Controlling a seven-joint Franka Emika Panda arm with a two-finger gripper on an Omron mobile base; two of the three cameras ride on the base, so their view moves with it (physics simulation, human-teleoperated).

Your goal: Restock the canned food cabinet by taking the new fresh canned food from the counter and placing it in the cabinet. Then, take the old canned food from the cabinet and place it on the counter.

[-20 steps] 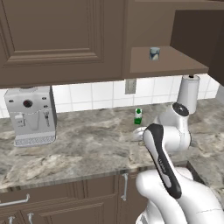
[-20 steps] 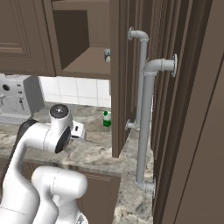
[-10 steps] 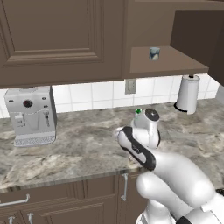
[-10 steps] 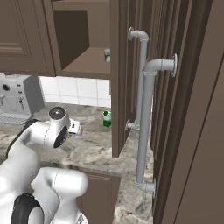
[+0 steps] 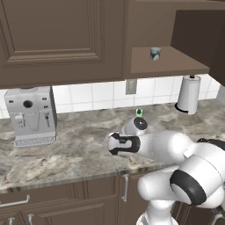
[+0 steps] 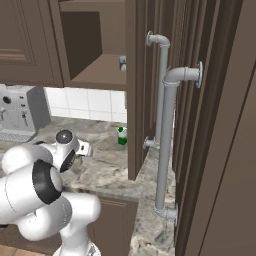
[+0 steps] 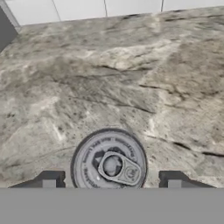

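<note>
Standing upright on the counter (image 7: 131, 78), the old canned food (image 7: 109, 162) sits between the gripper's (image 7: 111, 180) parted fingertips, untouched, gaps either side.

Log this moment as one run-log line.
claw: open, tips either side of can top | can: upright on counter | squat can: on cabinet shelf | bottle: on counter

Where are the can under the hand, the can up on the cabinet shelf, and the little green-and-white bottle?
can under the hand (image 7: 109, 162), hand view, on its pull-tab lid.
can on the cabinet shelf (image 5: 154, 53), left base view, on its side wall.
green-and-white bottle (image 6: 121, 135), right base view, on its body.
</note>
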